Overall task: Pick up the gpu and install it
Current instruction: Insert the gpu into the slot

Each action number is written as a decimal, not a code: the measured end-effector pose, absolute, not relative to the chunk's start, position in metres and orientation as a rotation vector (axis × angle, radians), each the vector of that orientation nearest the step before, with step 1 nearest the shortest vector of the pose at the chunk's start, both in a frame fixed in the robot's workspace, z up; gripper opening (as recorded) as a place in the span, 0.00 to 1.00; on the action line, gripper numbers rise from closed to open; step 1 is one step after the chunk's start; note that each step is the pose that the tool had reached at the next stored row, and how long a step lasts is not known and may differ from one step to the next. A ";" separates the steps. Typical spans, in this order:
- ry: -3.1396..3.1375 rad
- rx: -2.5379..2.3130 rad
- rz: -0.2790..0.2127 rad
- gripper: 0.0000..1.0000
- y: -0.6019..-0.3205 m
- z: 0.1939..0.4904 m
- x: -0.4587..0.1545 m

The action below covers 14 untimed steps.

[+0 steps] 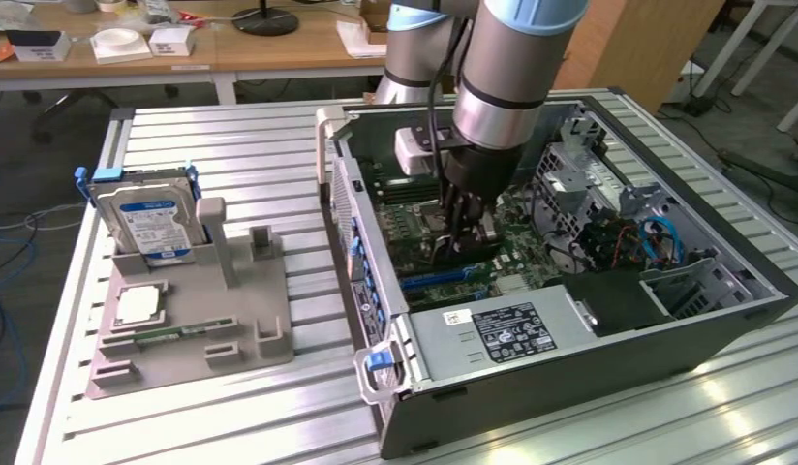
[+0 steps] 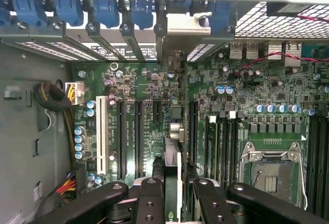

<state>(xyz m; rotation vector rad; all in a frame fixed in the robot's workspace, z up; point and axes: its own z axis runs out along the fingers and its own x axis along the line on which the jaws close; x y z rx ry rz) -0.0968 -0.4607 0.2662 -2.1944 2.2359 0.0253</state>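
My gripper reaches down inside the open computer case, over the green motherboard. In the wrist view the gripper is shut on the gpu, a thin card seen edge-on between the two black fingers. The card stands upright along the row of expansion slots. Its silvery metal end lies at the rear wall of the case, among the blue slot latches. How deep its lower edge sits in a slot is hidden.
A grey holder at the exterior view's left carries a silver hard drive, a processor chip and a green memory stick. Inside the case are the power supply, an empty processor socket and cable bundles.
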 end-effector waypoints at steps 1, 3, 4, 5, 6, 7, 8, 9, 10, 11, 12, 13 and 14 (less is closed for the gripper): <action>2.236 -2.194 0.025 0.27 -0.461 0.266 -0.097; 2.236 -2.194 0.025 0.27 -0.461 0.265 -0.097; 2.236 -2.195 0.025 0.27 -0.461 0.264 -0.097; 2.236 -2.195 0.025 0.27 -0.461 0.263 -0.098; 2.236 -2.195 0.025 0.27 -0.461 0.263 -0.098; 2.236 -2.195 0.025 0.27 -0.461 0.262 -0.098; 2.236 -2.194 0.025 0.27 -0.461 0.262 -0.098; 2.236 -2.194 0.025 0.27 -0.461 0.261 -0.098; 2.236 -2.194 0.025 0.27 -0.461 0.260 -0.098; 2.236 -2.194 0.025 0.27 -0.461 0.259 -0.099; 2.236 -2.195 0.025 0.27 -0.461 0.259 -0.099; 2.236 -2.195 0.025 0.27 -0.461 0.258 -0.099; 2.236 -2.195 0.025 0.27 -0.461 0.257 -0.099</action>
